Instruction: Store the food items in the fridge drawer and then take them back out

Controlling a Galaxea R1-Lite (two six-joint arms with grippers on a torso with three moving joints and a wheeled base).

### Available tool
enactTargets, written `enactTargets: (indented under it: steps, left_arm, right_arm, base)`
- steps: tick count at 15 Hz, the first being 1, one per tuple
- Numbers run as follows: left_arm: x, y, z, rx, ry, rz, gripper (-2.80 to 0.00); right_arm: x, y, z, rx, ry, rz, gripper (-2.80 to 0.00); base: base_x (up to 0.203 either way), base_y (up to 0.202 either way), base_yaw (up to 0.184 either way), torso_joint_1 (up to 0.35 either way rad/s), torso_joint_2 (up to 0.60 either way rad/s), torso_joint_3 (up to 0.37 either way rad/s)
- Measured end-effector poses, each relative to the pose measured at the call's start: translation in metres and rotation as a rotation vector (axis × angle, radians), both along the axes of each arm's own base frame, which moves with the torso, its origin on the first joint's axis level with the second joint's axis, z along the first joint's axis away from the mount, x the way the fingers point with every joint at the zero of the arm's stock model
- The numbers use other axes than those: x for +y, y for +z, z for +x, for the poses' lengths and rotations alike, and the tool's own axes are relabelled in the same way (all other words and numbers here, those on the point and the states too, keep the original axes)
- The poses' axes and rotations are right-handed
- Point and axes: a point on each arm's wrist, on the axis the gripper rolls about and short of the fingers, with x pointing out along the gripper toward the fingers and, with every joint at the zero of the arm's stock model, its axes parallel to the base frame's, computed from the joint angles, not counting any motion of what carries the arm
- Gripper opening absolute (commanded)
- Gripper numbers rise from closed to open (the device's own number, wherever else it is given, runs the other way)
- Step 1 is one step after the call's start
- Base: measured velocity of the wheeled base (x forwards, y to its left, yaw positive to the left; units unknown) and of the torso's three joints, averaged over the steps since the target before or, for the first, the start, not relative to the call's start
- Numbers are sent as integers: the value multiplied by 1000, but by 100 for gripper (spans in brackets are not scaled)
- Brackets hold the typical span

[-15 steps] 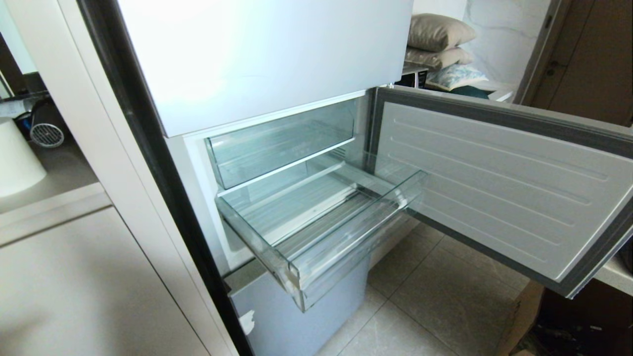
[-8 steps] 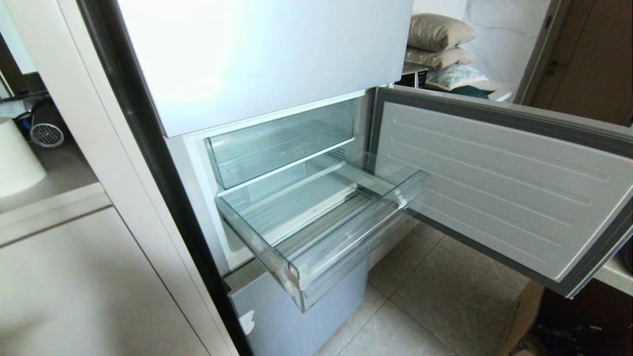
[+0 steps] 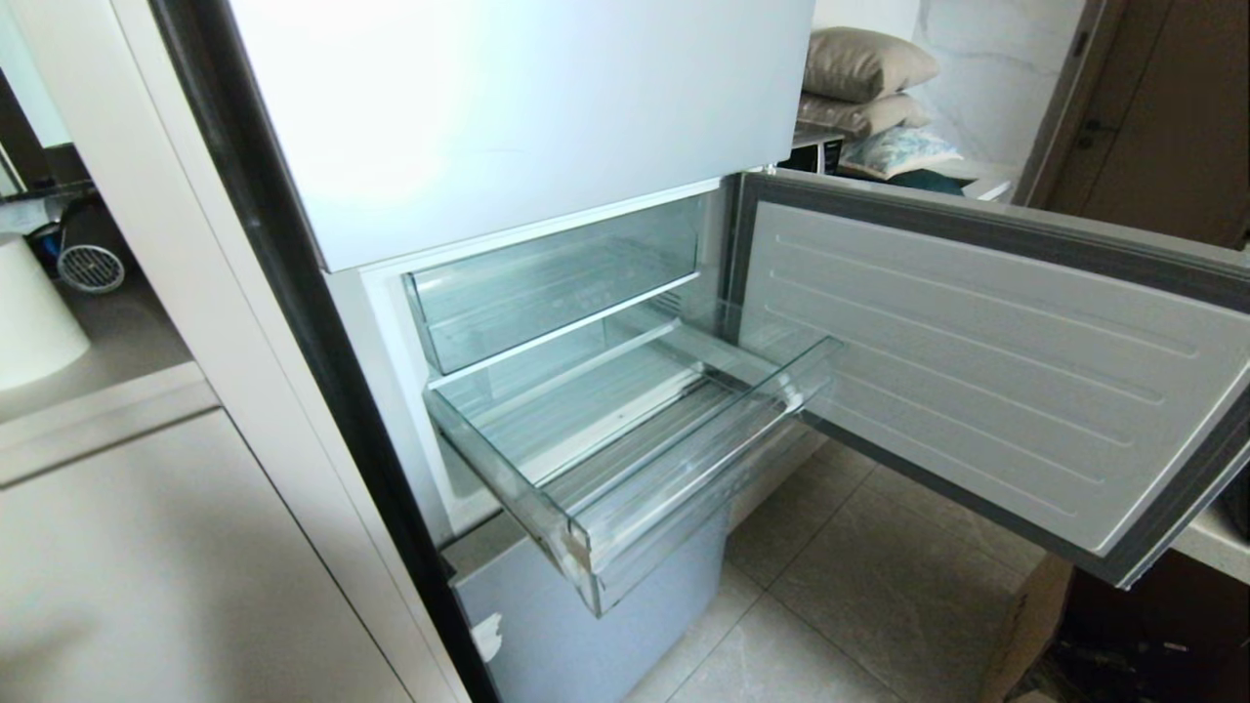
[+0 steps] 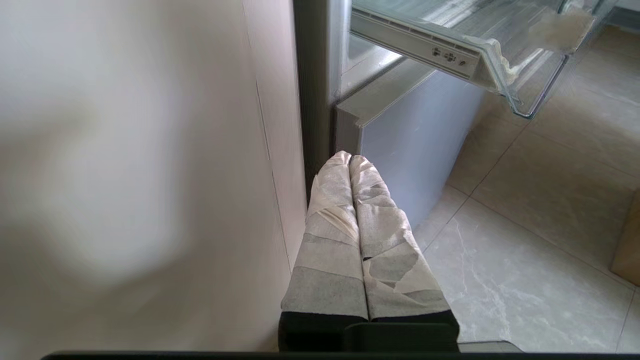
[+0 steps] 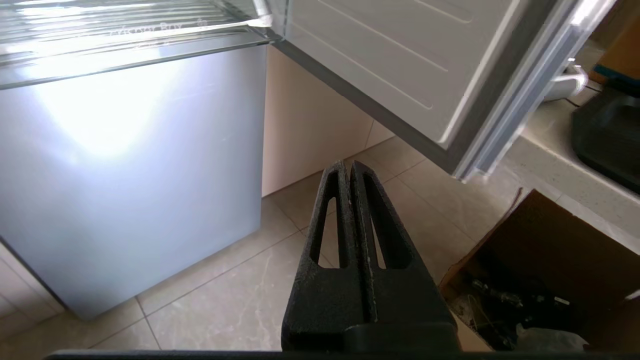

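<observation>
Fridge drawer [image 3: 625,469] pulled out from the open middle compartment, clear plastic, nothing inside it. A second clear bin [image 3: 557,283] sits pushed in above it. Fridge door [image 3: 977,361] swung wide to the right, ribbed white inner liner facing the camera. Blue-grey lower panel [image 3: 596,625] closed under the drawer. No food item seen in any view.

Neither arm shows in the head view. Left gripper [image 4: 350,160] hangs low beside the cabinet side [image 4: 150,150], taped fingers [image 4: 332,220] clenched together, empty, tips near the corner of the lower panel [image 4: 415,135]; the drawer's front corner [image 4: 505,65] is above and apart from it. Right gripper [image 5: 348,167] also low over the tiled floor [image 5: 240,300], black fingers [image 5: 330,235] pressed together, holding nothing, in front of the lower panel [image 5: 130,165] and below the door's bottom edge [image 5: 400,65]. Drawer underside [image 5: 125,35] is overhead in that view.

An open cardboard box [image 5: 545,270] stands on the floor just to the right gripper's side. Pillows [image 3: 864,83] stacked in the background past the door.
</observation>
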Motion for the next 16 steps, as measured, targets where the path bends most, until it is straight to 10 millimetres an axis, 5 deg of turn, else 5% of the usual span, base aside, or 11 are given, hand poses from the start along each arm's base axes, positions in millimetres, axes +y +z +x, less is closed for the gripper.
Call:
enactTargets:
  steps: [16]
  left_arm:
    - [0,0,0,0,0,0,-280]
  right_arm:
    - [0,0,0,-3,-4,13,-280]
  base:
    - [0,-9,155,3,1,3]
